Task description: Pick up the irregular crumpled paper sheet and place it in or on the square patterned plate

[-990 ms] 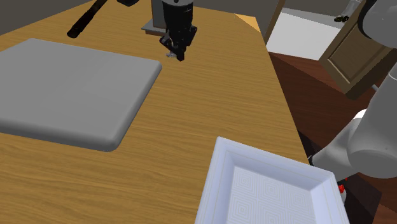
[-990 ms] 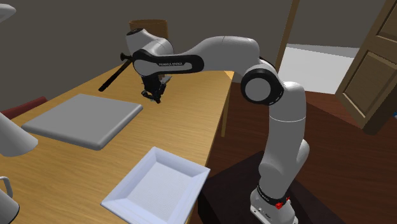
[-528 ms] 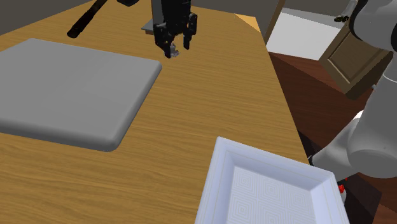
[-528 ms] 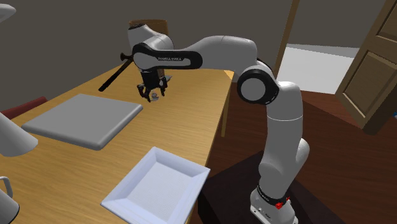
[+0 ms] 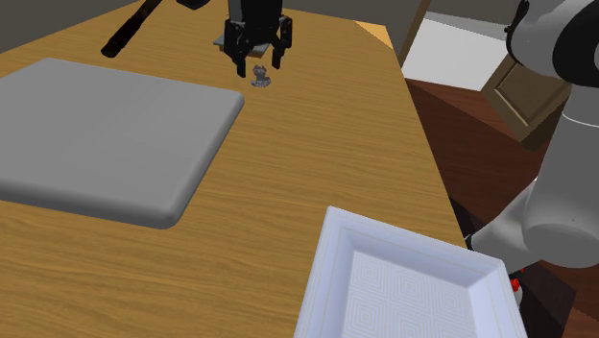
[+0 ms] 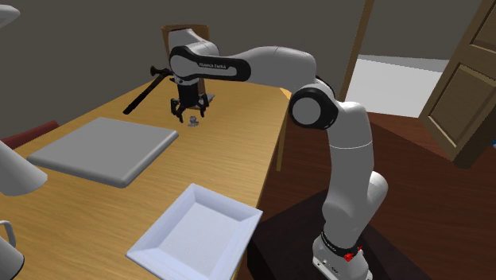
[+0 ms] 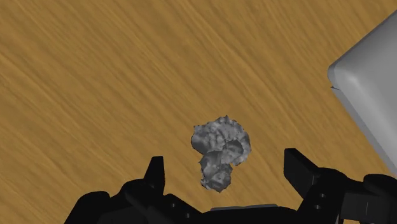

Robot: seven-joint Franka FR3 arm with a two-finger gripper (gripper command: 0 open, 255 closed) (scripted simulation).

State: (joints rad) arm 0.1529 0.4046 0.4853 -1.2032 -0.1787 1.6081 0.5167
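Black two-finger claw (image 5: 259, 63) hangs over the far end of the table with its fingers spread wide, gripping nothing. Just beneath it, in line with the gap between the fingers and touching neither, sits the small grey crumpled wad of paper (image 7: 219, 149). It is lumpy and uneven, two knobbly clumps joined together, its surface full of tiny creases and dark folds. It rests on the honey-coloured wooden table (image 5: 317, 144), whose grain runs in long fine streaks.

Close beside the paper is the rounded corner of a large flat grey slab (image 5: 106, 134), smooth and matte, with softly curved edges. Beyond the claw a long black rod-like thing (image 5: 130, 34) lies aslant on the wood.

Well apart from the wad, at the near end of the table by the arm's stand, lies the white square plate (image 5: 322, 278). Its walls slope up to a sharp rim, and its flat bottom carries a faint pattern of nested squares.
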